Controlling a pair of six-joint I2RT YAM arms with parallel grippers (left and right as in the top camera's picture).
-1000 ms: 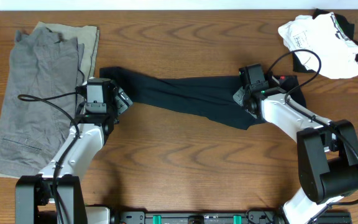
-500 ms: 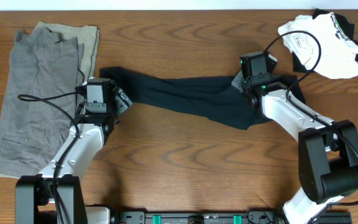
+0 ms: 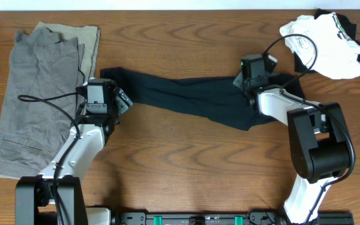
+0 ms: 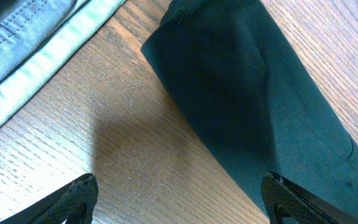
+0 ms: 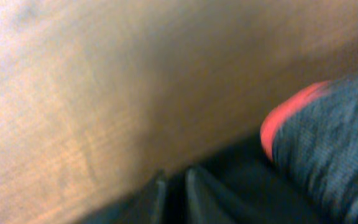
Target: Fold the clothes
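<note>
The black leggings (image 3: 186, 97) lie stretched out across the middle of the wooden table. In the left wrist view the leg end (image 4: 229, 93) lies flat just ahead of the jaws. My left gripper (image 3: 110, 92) is open and empty (image 4: 180, 194), its right fingertip over the edge of the leg. My right gripper (image 3: 250, 80) is at the waist end. Its view is blurred: the fingers (image 5: 178, 186) look nearly together in black cloth, with the coral-red and grey waistband (image 5: 316, 143) close on the right.
Grey trousers (image 3: 39, 94) lie spread at the left of the table and show in the left wrist view (image 4: 36, 43). A bunched white and black garment (image 3: 324, 40) sits at the back right corner. Bare wood lies in front of the leggings.
My right gripper has moved towards the far edge of the table at the waist end and turned. The left arm has not moved.
</note>
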